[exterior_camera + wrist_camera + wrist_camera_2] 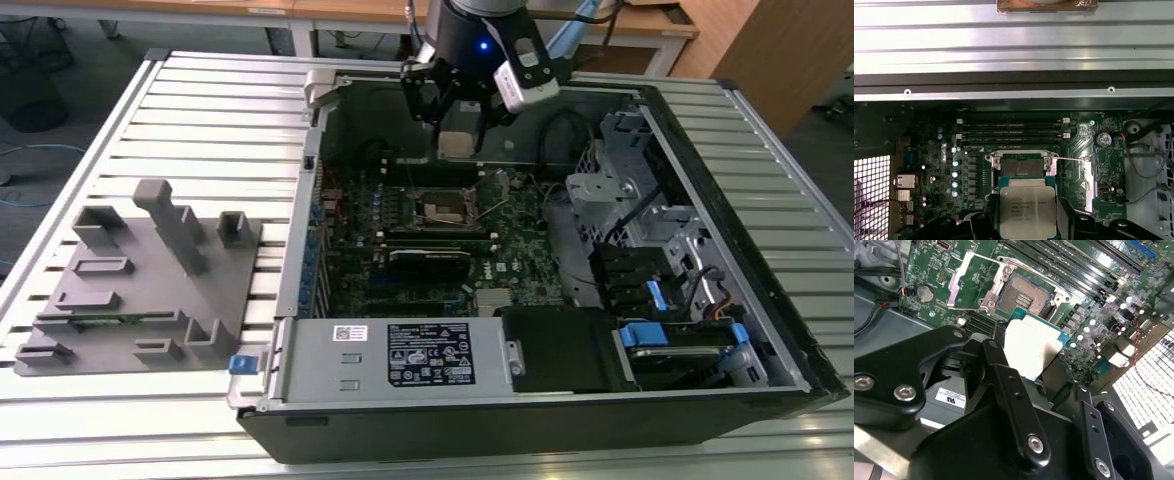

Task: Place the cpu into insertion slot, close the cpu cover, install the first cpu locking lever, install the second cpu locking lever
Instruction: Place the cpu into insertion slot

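Note:
My gripper hangs over the far end of the open computer case and is shut on the cpu. In both wrist views the cpu sits flat between the black fingers, its silver-grey top facing the first wrist camera. The gripper holds the chip a short way above the green motherboard, beside the insertion slot, which is bare and dark. The cpu cover stands flipped open next to the slot. A thin locking lever sticks out sideways.
Long black memory slots run beside the socket. A grey power supply fills the near end of the case and a drive cage lines the exterior view's right. A grey fixture block stands on the slatted table outside the case.

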